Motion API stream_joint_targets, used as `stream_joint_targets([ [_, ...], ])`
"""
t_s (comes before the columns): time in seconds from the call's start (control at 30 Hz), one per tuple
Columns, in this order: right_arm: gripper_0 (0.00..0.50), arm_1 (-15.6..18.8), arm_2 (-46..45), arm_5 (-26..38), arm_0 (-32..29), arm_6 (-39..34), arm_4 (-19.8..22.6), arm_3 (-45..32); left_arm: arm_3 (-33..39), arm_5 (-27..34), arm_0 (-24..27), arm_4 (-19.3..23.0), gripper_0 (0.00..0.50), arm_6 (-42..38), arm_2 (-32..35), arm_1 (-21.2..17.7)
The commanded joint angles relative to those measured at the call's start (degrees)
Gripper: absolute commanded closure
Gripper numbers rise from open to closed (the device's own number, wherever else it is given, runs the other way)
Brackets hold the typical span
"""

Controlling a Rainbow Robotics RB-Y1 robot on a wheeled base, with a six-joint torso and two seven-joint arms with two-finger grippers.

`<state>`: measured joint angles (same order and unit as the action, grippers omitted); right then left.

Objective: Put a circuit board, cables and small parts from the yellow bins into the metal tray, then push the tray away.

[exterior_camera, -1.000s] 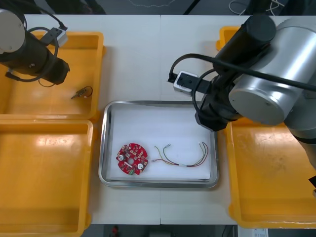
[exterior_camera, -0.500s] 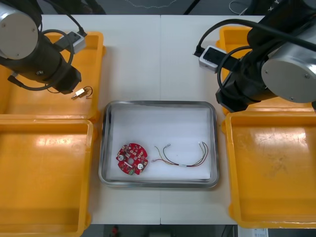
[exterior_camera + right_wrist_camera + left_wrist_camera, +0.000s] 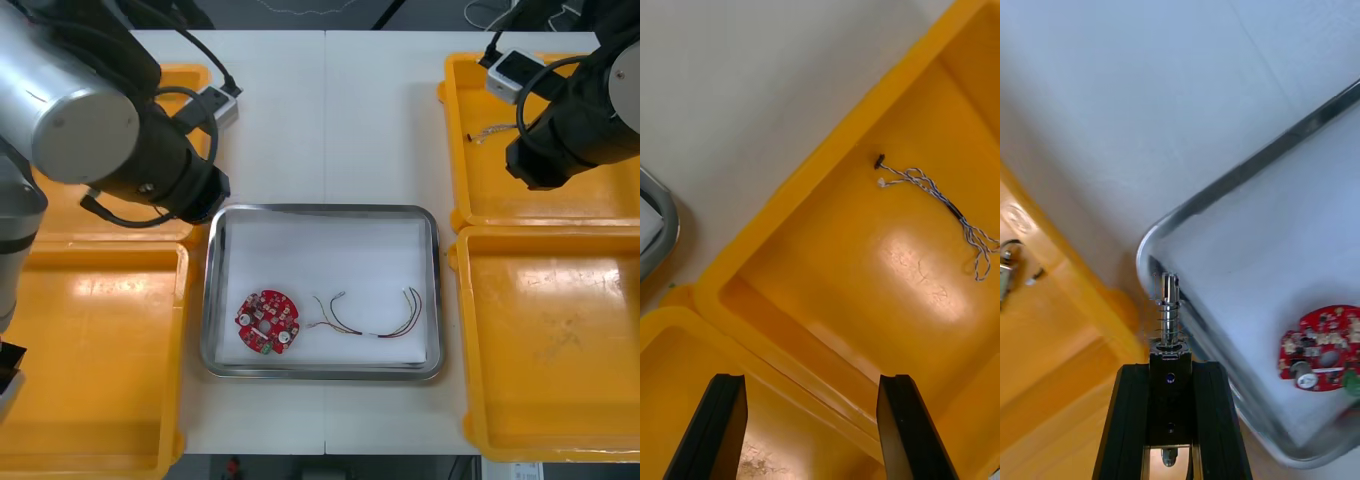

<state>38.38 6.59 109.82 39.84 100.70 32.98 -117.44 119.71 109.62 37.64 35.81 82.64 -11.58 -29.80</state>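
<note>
There are four yellow bins: two on the left, far [image 3: 196,78] and near [image 3: 90,350], and two on the right, far [image 3: 480,190] and near [image 3: 550,340]. One metal tray [image 3: 320,211] sits between them on the one table [image 3: 330,110]. There is one round red circuit board [image 3: 268,321], in the tray. The cables number two: one red and yellow [image 3: 375,322] in the tray, and one twisted blue and white [image 3: 936,197] in the far right bin. Two small metal parts show: one [image 3: 1168,307] pinched in the left claw [image 3: 1168,367], and one [image 3: 1006,264] lying in the far left bin. With the right claw [image 3: 812,382], that makes two claws.
</note>
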Motion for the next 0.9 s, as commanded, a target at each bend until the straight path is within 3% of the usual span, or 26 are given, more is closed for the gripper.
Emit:
stream_joint_targets([
  [0.03,0.000,2.5,-3.3,0.2,-0.1,-1.7,-0.9,1.5,2.1,0.4,-0.6,0.6,0.500,-7.7,-5.4,0.8],
  [0.4,0.000,2.7,-3.7,0.2,1.0,-2.3,-4.2,5.3,-5.4,-8.2,-0.5,-0.3,0.499,-12.1,-14.5,0.7],
  [0.9,0.000,2.1,-3.9,0.2,15.6,-3.1,-4.2,24.8,-15.7,-19.5,0.2,-3.2,0.499,-12.1,-22.4,0.6],
])
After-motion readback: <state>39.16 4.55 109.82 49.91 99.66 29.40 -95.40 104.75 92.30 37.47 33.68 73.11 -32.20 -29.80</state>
